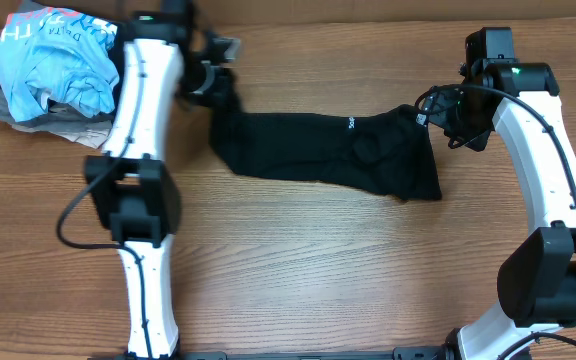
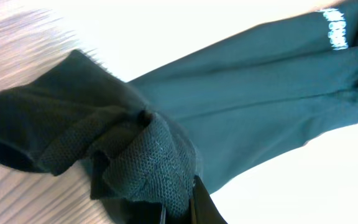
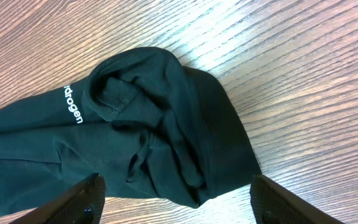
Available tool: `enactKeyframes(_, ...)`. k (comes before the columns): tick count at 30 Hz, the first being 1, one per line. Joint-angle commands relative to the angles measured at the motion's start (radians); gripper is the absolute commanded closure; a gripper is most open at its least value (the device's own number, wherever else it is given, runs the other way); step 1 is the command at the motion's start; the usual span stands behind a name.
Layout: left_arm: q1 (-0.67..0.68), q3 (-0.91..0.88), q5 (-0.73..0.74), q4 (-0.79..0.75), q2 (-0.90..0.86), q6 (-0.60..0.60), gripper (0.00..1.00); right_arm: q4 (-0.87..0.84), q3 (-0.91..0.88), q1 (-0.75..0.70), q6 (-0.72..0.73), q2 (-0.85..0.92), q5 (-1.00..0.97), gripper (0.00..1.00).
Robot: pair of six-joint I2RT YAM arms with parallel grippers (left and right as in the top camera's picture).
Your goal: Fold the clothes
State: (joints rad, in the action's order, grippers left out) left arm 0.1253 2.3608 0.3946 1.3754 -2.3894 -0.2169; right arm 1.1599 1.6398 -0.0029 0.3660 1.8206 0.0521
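Black clothes [image 1: 318, 150] lie stretched along the far half of the surface [image 1: 318, 280].
A light blue shirt [image 1: 53, 60] sits heaped at the far left corner. The left claw [image 1: 216, 88] is clamped on the clothes' bunched left end, and the right claw [image 1: 430, 112] stands over their right end, fingers wide apart.

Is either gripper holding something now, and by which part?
The left gripper is shut on the black garment, pinching its bunched end. The right gripper is open over the other end, holding nothing.
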Motion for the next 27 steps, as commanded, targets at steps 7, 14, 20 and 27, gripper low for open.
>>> enactKeyframes(7,0.220,-0.017,0.026,-0.143,0.018,0.211,0.96,-0.002,-0.005,0.002,0.008,-0.012,0.001,0.22)
enactKeyframes(14,0.282,-0.018,-0.079,-0.114,-0.006,0.240,0.96,-0.002,-0.005,0.001,0.008,-0.012,0.001,0.21)
enactKeyframes(20,0.245,-0.018,-0.281,-0.022,-0.009,0.238,0.96,-0.002,-0.005,0.000,0.008,-0.012,0.001,0.21)
enactKeyframes(27,0.125,-0.015,-0.417,0.072,-0.008,0.196,0.96,-0.002,-0.005,0.000,0.008,-0.012,0.001,0.21)
